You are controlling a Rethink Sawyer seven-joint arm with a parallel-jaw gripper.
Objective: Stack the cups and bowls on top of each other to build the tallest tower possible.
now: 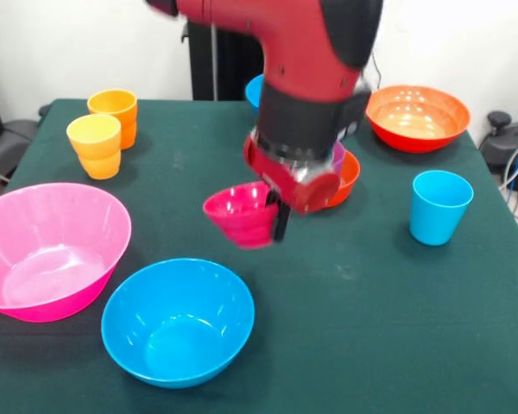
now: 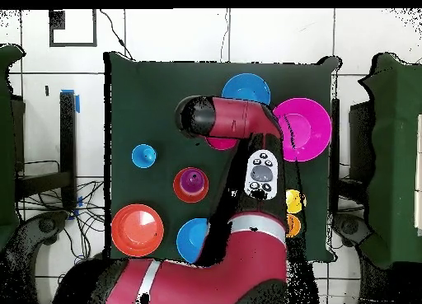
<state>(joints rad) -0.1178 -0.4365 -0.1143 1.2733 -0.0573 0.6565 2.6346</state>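
Aloft, hand [image 1: 276, 211] gripping magenta bowl [image 1: 240, 214]

A dark green table [image 1: 371, 293] stands on pale tiled floor [image 2: 49, 111], with what look like cables [image 2: 49, 218] alongside.

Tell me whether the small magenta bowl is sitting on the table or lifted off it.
Lifted. In the front view the small magenta bowl hangs tilted at the hand, its base clear of the green table.

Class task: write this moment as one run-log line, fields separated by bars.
gripper: shut on small magenta bowl, tilted, off the table | purple cup: inside small orange-red bowl | stacking: magenta not yet placed
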